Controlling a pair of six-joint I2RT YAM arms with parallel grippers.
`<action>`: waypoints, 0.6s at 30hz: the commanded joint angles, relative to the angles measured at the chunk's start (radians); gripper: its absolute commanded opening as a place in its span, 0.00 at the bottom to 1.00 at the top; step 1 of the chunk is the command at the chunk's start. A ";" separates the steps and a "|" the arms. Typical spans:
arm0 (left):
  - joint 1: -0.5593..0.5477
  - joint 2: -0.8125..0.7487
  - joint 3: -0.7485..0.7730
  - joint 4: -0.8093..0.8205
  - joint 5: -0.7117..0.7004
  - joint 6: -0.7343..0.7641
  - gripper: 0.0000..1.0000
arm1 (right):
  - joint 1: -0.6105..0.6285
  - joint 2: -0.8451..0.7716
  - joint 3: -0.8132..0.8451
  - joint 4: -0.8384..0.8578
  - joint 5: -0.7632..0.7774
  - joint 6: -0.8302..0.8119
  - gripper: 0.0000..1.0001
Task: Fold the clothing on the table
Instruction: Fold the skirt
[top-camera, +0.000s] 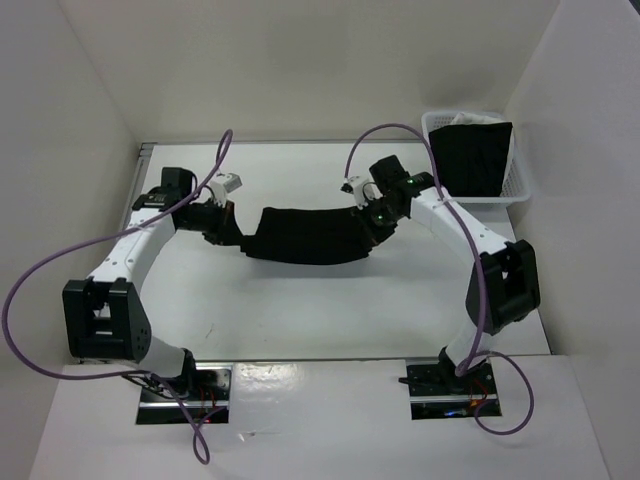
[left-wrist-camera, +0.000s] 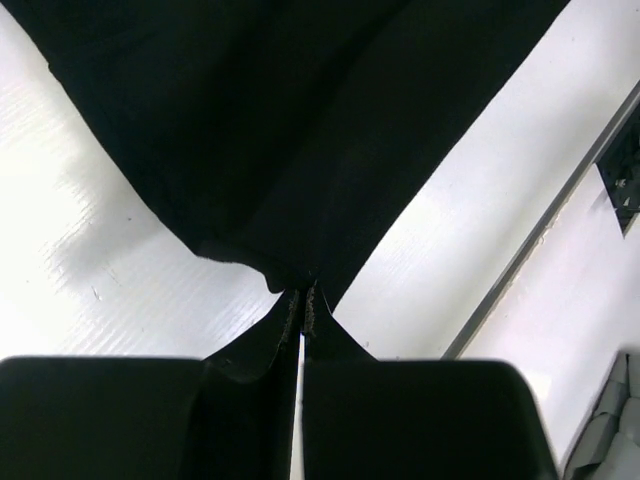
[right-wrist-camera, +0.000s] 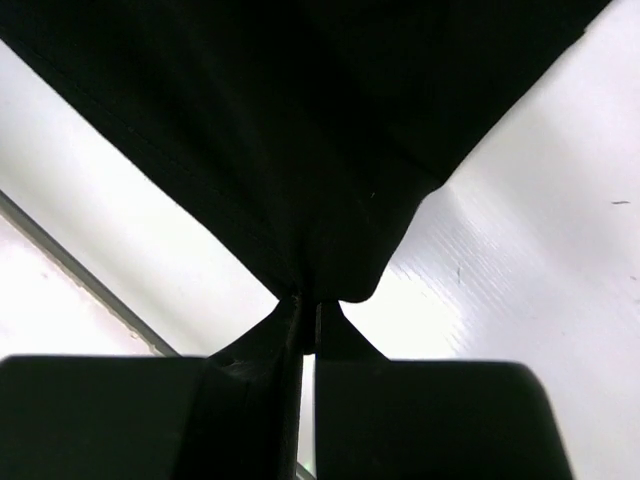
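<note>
The clothing (top-camera: 305, 237) runs as one dark, slightly bowed band between the two grippers, over the far half of the table (top-camera: 300, 315). The left gripper (top-camera: 222, 226) is clamped on the band's left end. Its fingers (left-wrist-camera: 255, 350) are pressed together with a corner of fabric pinched at the tips, and from there the fabric fans out wide above the table. The right gripper (top-camera: 376, 222) is closed the same way on the right end. Whether the band's middle touches the table cannot be told.

The left arm (top-camera: 135, 255) and the right arm (top-camera: 470, 235) rise from the table's near edge. Each elbow is bent outward toward its own side of the table, and each forearm angles inward to its end of the clothing.

Count: one piece of clothing, two arms, two grippers, one white basket (top-camera: 437, 122) at the table's far right corner, and one black cloth (top-camera: 472, 160) inside it.
</note>
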 joint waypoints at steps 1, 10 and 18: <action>0.010 0.046 0.051 0.040 0.049 -0.008 0.00 | -0.025 0.043 0.044 0.028 -0.020 -0.019 0.00; 0.010 0.183 0.129 0.086 0.049 -0.019 0.00 | -0.063 0.197 0.136 0.039 -0.043 -0.019 0.00; 0.010 0.286 0.192 0.097 0.058 -0.019 0.00 | -0.093 0.315 0.265 0.020 -0.043 -0.029 0.00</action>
